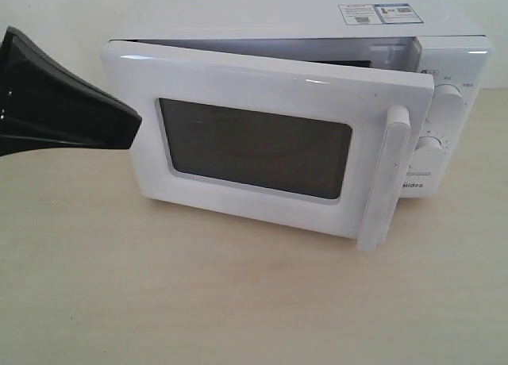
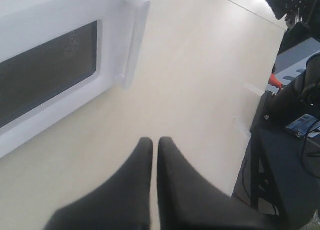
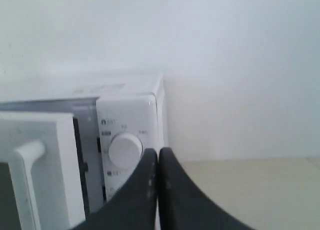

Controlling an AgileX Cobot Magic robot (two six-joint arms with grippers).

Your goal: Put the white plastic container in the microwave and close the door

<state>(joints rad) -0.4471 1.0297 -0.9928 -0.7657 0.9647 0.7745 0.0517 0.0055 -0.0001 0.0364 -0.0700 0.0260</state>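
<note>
The white microwave (image 1: 456,59) stands at the back of the table. Its door (image 1: 262,83) hangs partly open, hinged on the left, with the bar handle (image 1: 385,178) swung out toward the front. The white plastic container is out of view; the door hides the cavity. My left gripper (image 1: 133,131) is shut and empty, its tip just beside the door's hinge-side edge. In the left wrist view it (image 2: 152,140) hovers over bare table with the door (image 2: 50,25) and handle (image 2: 136,40) ahead. My right gripper (image 3: 159,151) is shut and empty, facing the upper dial (image 3: 125,149).
Light wooden table (image 1: 238,301) stretches in front of the microwave. Two round dials (image 1: 446,101) sit on the right panel. The table edge (image 2: 250,90) shows in the left wrist view, with dark equipment (image 2: 300,115) beyond it. A white wall (image 3: 225,65) is behind the microwave.
</note>
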